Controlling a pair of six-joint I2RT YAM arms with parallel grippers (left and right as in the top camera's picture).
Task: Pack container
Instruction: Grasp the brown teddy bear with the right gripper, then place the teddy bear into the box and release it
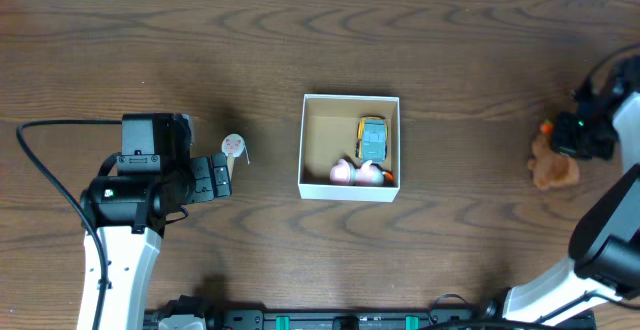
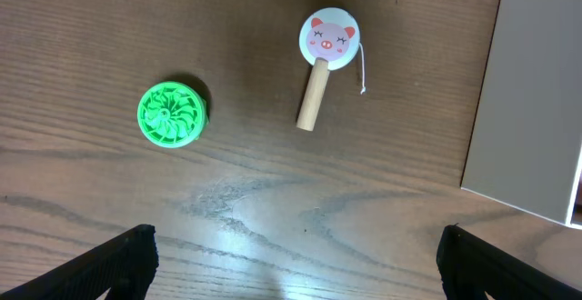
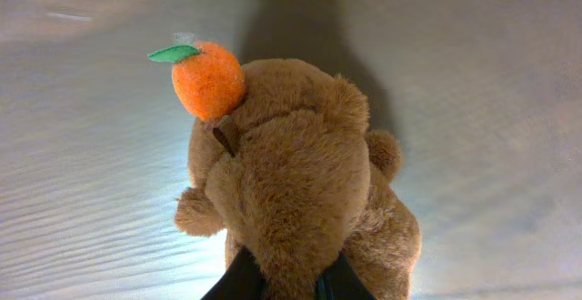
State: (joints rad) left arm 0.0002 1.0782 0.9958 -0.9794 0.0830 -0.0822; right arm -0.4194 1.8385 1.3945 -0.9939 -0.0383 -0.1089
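Overhead, the container is sitting mid-table, a shallow square cardboard box with white walls and a brown floor. It is already holding a hard yellow toy car and some smooth pink rounded toys against its near wall. Packing looks partly done.

Far to its right, the right gripper is pinching a fuzzy brown plush bear with a felt orange on its head. Its fingers are pressing into the soft pile. The next move is probably lifting the bear and carrying it over the box.

On the other side, the left gripper is hovering with its fingers spread wide. Below it are lying a wooden pig-face paddle and a ridged green disc.
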